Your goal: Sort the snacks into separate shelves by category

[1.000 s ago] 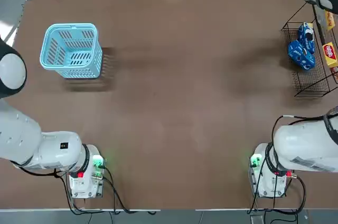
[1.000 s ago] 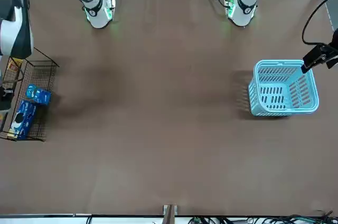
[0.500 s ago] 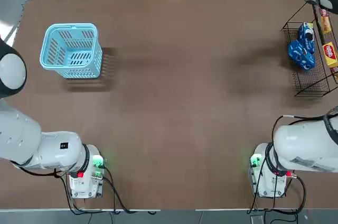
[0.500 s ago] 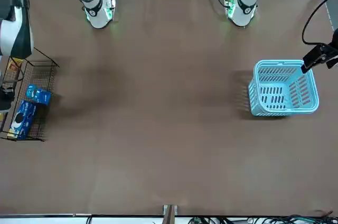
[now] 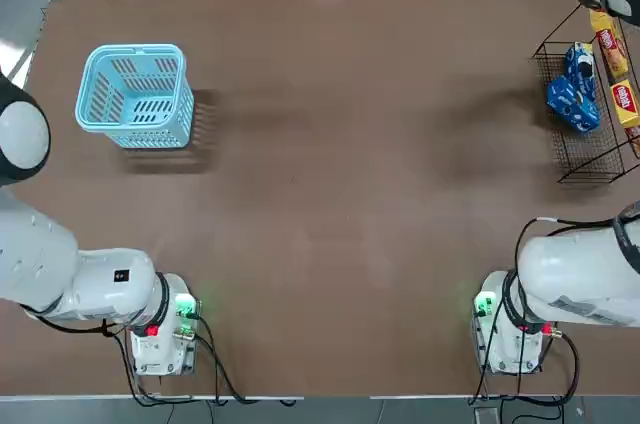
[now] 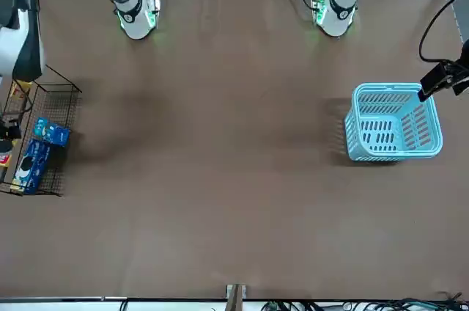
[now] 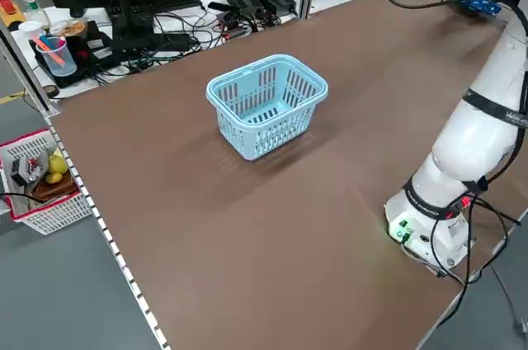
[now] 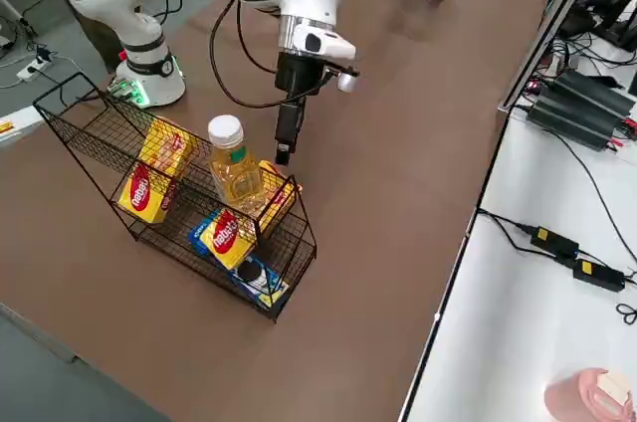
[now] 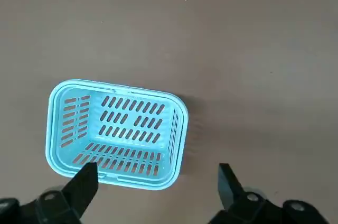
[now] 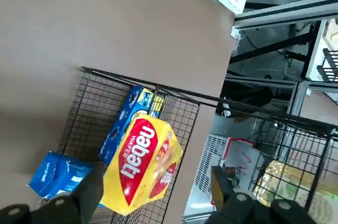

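We find yellow boxes (image 8: 147, 185) and blue packets (image 5: 572, 104) racked (image 8: 90, 123); right gripper (image 10: 153, 192) above, open and empty.

The right gripper (image 10: 153, 192) has spread its fingers and let go of a yellow box (image 10: 141, 165). That box now lies on the wire rack (image 5: 585, 159), where the top view shows it newly uncovered.

The surface (image 5: 330, 194) is plain matte brown. The basket (image 5: 135, 94) is light blue plastic with rows of slots. The rack (image 8: 179, 198) is dark thin-wire mesh on a black frame. Its boxes (image 8: 149, 178) are yellow-orange with a red oval logo lettered in white; the packets (image 5: 572, 94) are glossy blue. The bottle (image 8: 235, 171) holds amber liquid under a white cap. Both arms (image 5: 70, 274) are white, with green lights at their bases.
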Robot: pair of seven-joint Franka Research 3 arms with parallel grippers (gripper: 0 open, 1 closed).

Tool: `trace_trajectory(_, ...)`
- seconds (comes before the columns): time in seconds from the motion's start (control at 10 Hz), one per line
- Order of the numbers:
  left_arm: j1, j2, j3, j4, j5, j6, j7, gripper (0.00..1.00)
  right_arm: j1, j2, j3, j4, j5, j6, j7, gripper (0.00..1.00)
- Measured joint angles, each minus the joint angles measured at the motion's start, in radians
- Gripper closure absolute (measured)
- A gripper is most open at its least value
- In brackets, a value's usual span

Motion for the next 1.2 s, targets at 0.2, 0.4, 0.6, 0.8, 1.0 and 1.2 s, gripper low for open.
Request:
trace_trajectory(0.2,0.0,0.0,0.0,0.0,0.0,0.0,0.0,0.0,0.0,0.0,0.001,0.0,0.117,0.0,0.017,0.01)
trace_trajectory(0.4,0.0,0.0,0.0,0.0,0.0,0.0,0.0,0.0,0.0,0.0,0.001,0.002,0.219,-0.017,0.123,0.01)
trace_trajectory(0.6,0.0,0.0,0.0,0.0,0.0,0.0,0.0,0.0,0.004,0.0,0.009,0.011,0.279,-0.047,0.272,0.01)
trace_trajectory(0.8,-0.001,0.0,0.0,0.0,0.0,0.0,0.0,0.0,0.036,0.0,0.021,0.019,0.308,-0.072,0.412,0.01)
trace_trajectory(1.0,-0.002,0.0,0.0,0.0,0.0,0.0,0.0,0.0,0.108,-0.001,0.023,0.061,0.357,-0.169,0.482,0.01)
trace_trajectory(1.2,-0.001,0.0,0.0,0.001,0.0,0.0,0.0,0.0,0.184,-0.001,0.025,0.115,0.367,-0.272,0.501,0.01)
